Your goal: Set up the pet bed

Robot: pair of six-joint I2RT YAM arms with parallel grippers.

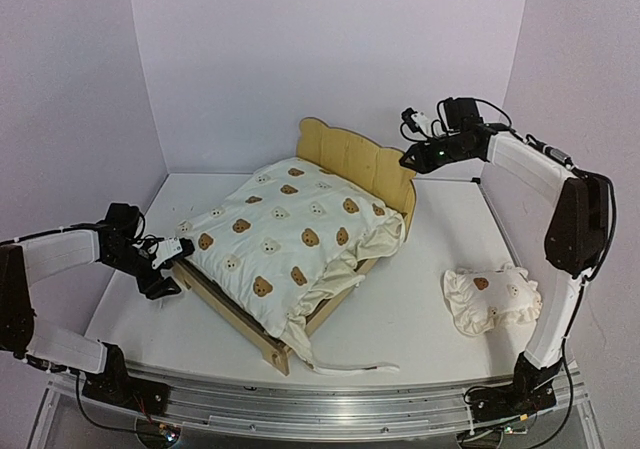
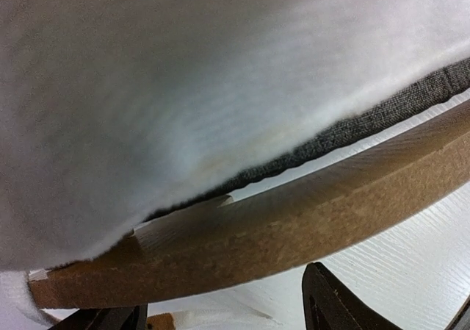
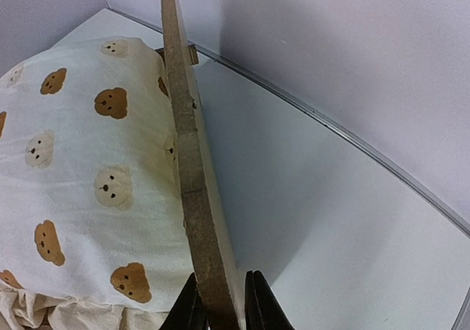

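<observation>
The pet bed (image 1: 352,155) lies diagonally across the table, its light plywood bear-eared headboard at the back right. A cream bear-print cushion (image 1: 280,231) covers its base. My right gripper (image 1: 405,157) is at the headboard's right top corner. In the right wrist view its fingers (image 3: 187,309) pinch the headboard's (image 3: 183,124) edge from both sides. My left gripper (image 1: 174,260) sits low at the bed's left foot corner, open. The left wrist view has the wooden rail (image 2: 294,220) and a strip of dark grey base just ahead of the spread fingers (image 2: 330,300), under the cushion (image 2: 183,87).
A small ruffled bear-print pillow (image 1: 490,299) lies on the table at the right. A white cushion tie (image 1: 350,369) trails on the table in front of the bed's near corner. Purple walls close the back and sides.
</observation>
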